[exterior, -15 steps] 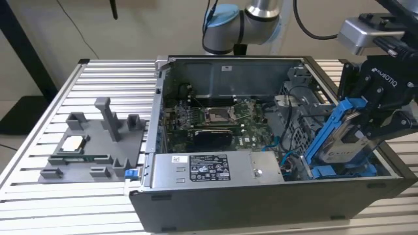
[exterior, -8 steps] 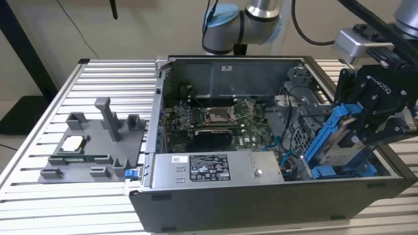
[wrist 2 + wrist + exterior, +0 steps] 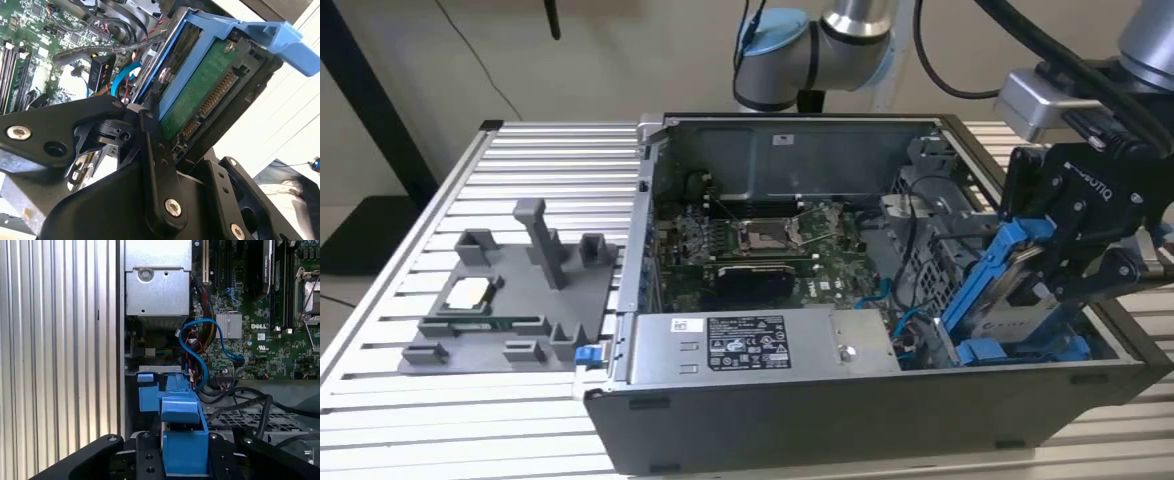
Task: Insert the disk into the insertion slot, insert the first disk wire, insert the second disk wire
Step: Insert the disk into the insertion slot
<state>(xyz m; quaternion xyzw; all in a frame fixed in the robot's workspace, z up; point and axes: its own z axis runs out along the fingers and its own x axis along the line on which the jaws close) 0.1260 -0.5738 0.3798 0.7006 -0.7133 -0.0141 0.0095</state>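
My gripper [image 3: 1067, 265] is shut on the disk [image 3: 1010, 300], a silver drive in a bright blue carrier frame [image 3: 240, 27]. The disk stands on edge, tilted, its lower end inside the open computer case at the exterior view's right. In the second wrist view the disk's green circuit side [image 3: 200, 95] and its connector row face the camera, with a black finger [image 3: 152, 145] pressed on its edge. The insertion slot [image 3: 983, 352], with blue fittings and a perforated wall [image 3: 240, 417], lies just under the disk. A loose blue disk wire [image 3: 200, 347] and a black plug [image 3: 102, 67] hang beside the bay.
The open case [image 3: 854, 420] holds a motherboard [image 3: 761, 240] and a grey labelled power-supply box [image 3: 747, 345]. A grey fixture tray with posts [image 3: 507, 300] sits on the slatted table [image 3: 400, 420] at the exterior view's left. Black cables [image 3: 260, 405] cross the bay.
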